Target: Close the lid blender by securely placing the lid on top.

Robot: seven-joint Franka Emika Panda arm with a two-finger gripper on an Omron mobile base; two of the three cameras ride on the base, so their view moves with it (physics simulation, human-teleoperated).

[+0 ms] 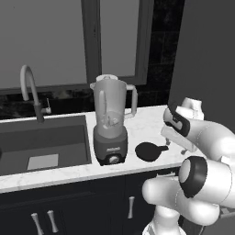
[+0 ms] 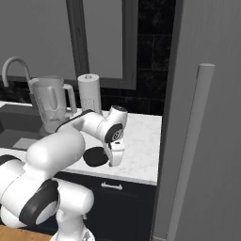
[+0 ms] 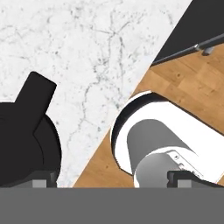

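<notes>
Fingers (image 3: 112, 178) spread wide, empty, above flat black tabbed lid (image 1: 149, 151) on veined marble counter (image 1: 142, 126); clear blender (image 1: 110, 120) uncapped.

My arm (image 1: 202, 183) is glossy white in rounded, bulbous segments, with dark bands at my joints and small dark fingertips (image 3: 41, 178).

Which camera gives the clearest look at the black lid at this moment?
The left base view: the lid lies whole on the counter, tab pointing right, beside the blender. The right base view has the lid partly behind the arm. The hand view crops the lid at its left edge.
</notes>
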